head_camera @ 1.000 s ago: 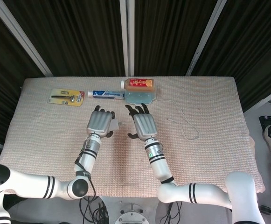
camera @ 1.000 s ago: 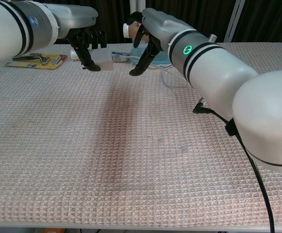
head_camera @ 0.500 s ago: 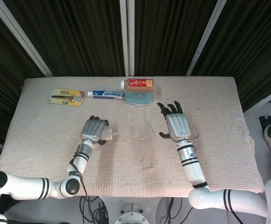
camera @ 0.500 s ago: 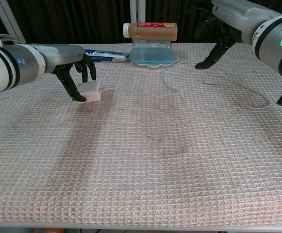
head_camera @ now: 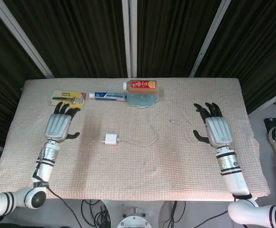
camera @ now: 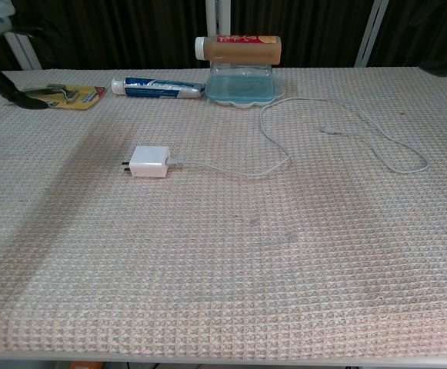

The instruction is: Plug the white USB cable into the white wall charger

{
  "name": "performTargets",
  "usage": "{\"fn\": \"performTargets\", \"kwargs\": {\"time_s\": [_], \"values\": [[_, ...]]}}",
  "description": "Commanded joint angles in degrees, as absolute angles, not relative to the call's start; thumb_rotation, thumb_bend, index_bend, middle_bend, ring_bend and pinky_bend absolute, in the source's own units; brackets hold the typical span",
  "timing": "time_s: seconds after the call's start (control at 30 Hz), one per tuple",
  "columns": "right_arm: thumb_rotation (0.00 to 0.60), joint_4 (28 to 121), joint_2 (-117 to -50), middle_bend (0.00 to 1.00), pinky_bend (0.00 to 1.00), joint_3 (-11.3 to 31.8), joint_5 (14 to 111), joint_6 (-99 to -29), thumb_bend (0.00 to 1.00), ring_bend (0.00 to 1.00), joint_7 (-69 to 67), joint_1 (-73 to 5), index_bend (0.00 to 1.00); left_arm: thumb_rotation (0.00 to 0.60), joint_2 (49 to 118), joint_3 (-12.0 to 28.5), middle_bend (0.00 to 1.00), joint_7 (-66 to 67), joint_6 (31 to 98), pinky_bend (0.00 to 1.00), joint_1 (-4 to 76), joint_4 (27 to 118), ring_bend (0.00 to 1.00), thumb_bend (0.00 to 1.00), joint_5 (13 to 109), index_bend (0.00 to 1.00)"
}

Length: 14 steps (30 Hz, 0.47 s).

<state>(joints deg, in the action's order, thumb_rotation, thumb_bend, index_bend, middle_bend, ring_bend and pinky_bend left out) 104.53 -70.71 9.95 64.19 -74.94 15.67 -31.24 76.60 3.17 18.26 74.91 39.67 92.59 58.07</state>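
The white wall charger point(head_camera: 110, 139) point(camera: 148, 162) lies on the mat left of centre, with one end of the white USB cable point(head_camera: 149, 129) point(camera: 285, 157) seated in it. The cable loops back toward the blue dish and runs right, its free connector point(camera: 329, 129) lying loose on the mat. My left hand point(head_camera: 59, 125) hovers at the left side with fingers spread and holds nothing. My right hand point(head_camera: 214, 129) is at the far right, also spread and empty, just right of the cable's outer loop. Both hands are well away from the charger.
Along the far edge lie a yellow razor pack point(head_camera: 67, 99) point(camera: 61, 94), a toothpaste tube point(head_camera: 108, 95) point(camera: 158, 85), and a brown bottle point(head_camera: 140, 85) point(camera: 237, 48) resting on a blue dish point(head_camera: 144, 99) point(camera: 244, 86). A woven mat point(camera: 223, 269) covers the table.
My left hand let go of the charger and drew back to the left. My right hand moved further right. Charger and cable now lie alone on the mat.
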Motion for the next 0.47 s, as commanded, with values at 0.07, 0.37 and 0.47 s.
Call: {"fn": "performTargets", "kwargs": {"time_s": [0.07,0.37,0.47], "values": [[0.600,104.0,-61.0,0.21,0.00,4.1,76.0,-79.7,0.23,0.03,2.7,-21.6,0.10,0.600,69.1,-3.1,0.26,6.9,83.9,0.02,27.4,87.6,0.07,0.13,67.2,0.22],[0.600,100.6,-60.3,0.21,0.00,0.2,82.3,-87.1,0.25,0.01,-5.6,-12.9,0.10,0.600,66.2,-5.9,0.25,0.8,91.9,0.01,15.7,89.2,0.05,0.13,71.9,0.23],[0.600,99.5,-61.0,0.21,0.00,-0.2,83.3,-87.9,0.26,0.01,-6.5,-11.5,0.10,0.600,67.0,-5.7,0.25,0.5,94.1,0.01,13.4,89.1,0.05,0.13,73.7,0.22]]}}
